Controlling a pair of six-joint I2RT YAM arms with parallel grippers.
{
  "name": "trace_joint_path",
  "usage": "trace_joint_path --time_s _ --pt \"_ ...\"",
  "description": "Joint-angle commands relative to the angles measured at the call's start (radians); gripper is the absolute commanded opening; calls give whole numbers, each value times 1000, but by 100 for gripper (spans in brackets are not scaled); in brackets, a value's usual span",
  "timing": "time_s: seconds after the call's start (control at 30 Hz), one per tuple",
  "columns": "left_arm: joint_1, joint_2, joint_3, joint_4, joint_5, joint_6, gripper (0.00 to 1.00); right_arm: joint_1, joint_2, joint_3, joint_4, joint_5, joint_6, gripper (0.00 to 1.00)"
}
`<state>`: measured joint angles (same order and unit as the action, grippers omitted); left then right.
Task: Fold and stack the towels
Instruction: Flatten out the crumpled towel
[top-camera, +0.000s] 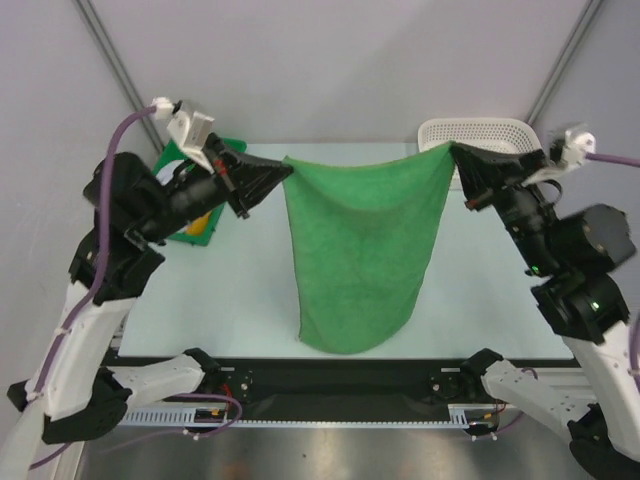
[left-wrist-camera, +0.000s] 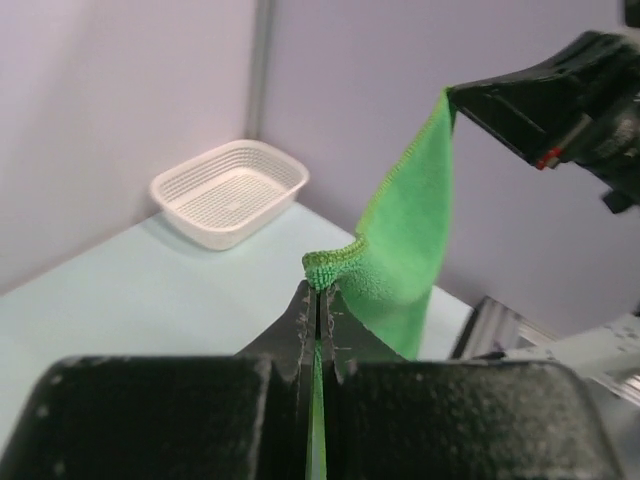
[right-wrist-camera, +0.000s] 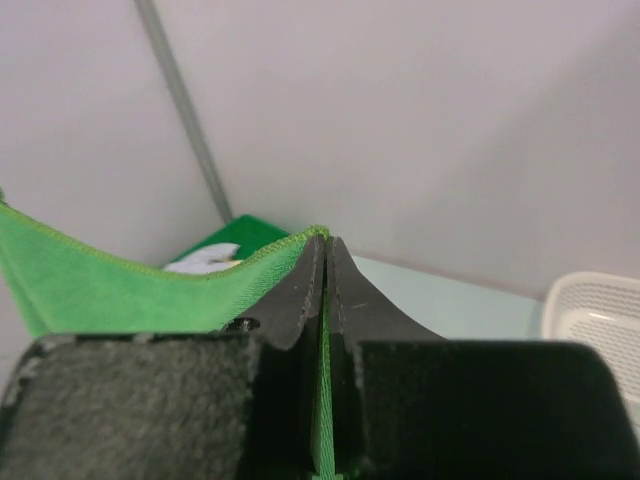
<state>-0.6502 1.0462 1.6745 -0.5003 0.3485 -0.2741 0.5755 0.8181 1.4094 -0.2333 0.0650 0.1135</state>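
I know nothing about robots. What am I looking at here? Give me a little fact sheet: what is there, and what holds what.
Cloth: green towel, unfolded, hanging spread between the two arms
Left tool: shut on one top corner of the towel
Right tool: shut on the other top corner
Basket: white mesh basket, at the far right of the table
Tray: green tray, far left, partly hidden behind the left arm
Folding: not yet begun on this towel

Top camera high behind, looking down; wrist cameras close, facing inward, sharing towel (left-wrist-camera: 405, 250).
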Motion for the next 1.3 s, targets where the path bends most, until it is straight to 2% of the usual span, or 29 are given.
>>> trace_joint_path --time_s 0.0,0.03,0.13,0.17,0.23,0.4,0.6,0.73,0.83,0.93,1.07,1.17,1.2,1.27 --pt "47 159 103 -43 -145 92 0 -38 169 17 130 121 -110 0" --pt "107 202 119 -35 -110 87 0 -66 212 26 143 102 -110 0" --pt "217 348 152 12 -49 69 0 -233 392 68 221 -106 -39 0" --pt "237 409 148 49 -42 67 0 -261 489 71 264 -201 3 0" --pt "299 466 142 98 -33 69 0 -314 596 111 330 -266 20 0" --pt "386 705 174 244 67 84 0 -341 915 224 448 -410 20 0" --pt "458 940 361 232 141 131 0 -373 1142 336 548 -516 29 0" --pt "477 1020 400 239 172 171 0 -384 1251 381 595 -571 37 0" --pt "480 1022 377 262 159 185 0 -391 1271 381 638 -591 43 0" --pt "477 1002 354 270 173 168 0 -387 1256 388 605 -567 51 0" --pt "465 887 271 247 201 159 0 -378 1104 298 499 -490 15 0" --pt "443 728 156 247 265 147 0 -362 894 177 404 -439 -15 0" --pt "431 619 121 247 267 151 0 -355 791 148 373 -426 -38 0" --pt "390 502 0 241 242 176 0 -318 664 60 272 -393 -64 0"
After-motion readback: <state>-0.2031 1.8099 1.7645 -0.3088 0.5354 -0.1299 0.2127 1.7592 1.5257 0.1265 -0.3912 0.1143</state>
